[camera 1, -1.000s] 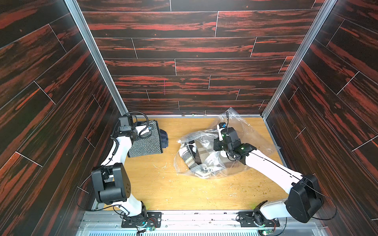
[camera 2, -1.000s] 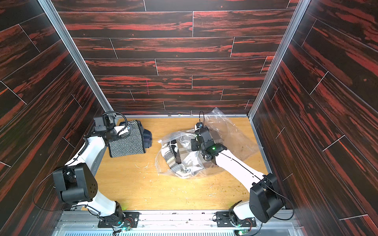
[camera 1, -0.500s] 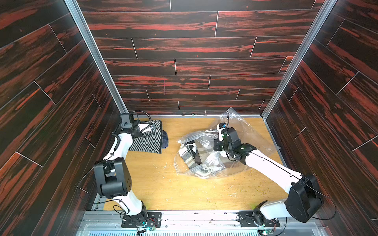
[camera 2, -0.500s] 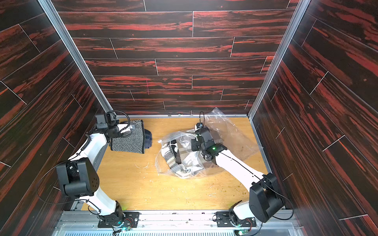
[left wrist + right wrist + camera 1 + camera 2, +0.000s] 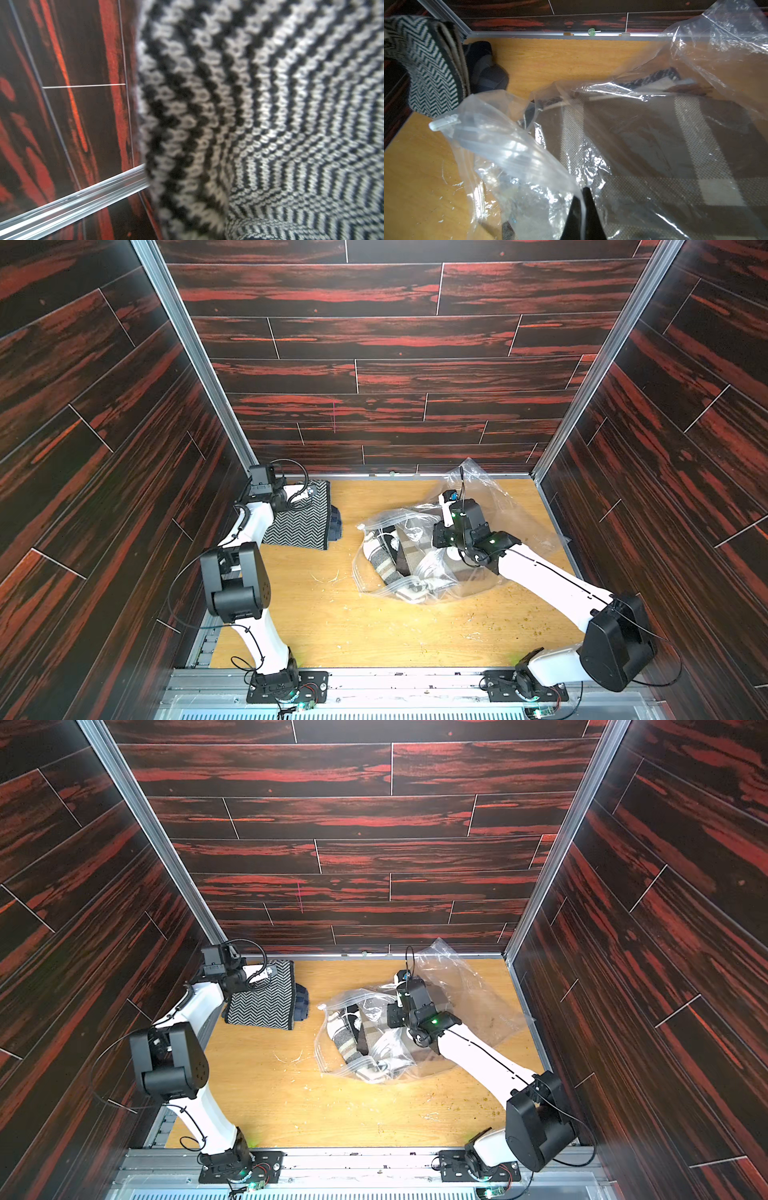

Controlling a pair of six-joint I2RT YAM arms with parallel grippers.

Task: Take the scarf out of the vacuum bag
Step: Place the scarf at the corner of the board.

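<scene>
Left gripper [image 5: 311, 490] clamped, arm raised; right gripper [image 5: 584, 196] clamped, arm outstretched.

red-black plank walls [image 5: 395, 344] — wooden floor [image 5: 353, 635]

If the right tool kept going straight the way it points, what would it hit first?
The vacuum bag: the right tool is shut on its clear film. Straight ahead lies more crinkled film, then probably the brown plaid scarf inside.

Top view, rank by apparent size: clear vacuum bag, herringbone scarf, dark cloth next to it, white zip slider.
1. clear crinkly plastic vacuum bag
2. black-and-white herringbone knit scarf
3. dark folded cloth, partly hidden by the scarf, so only its visible part counts
4. small white zip slider
</scene>
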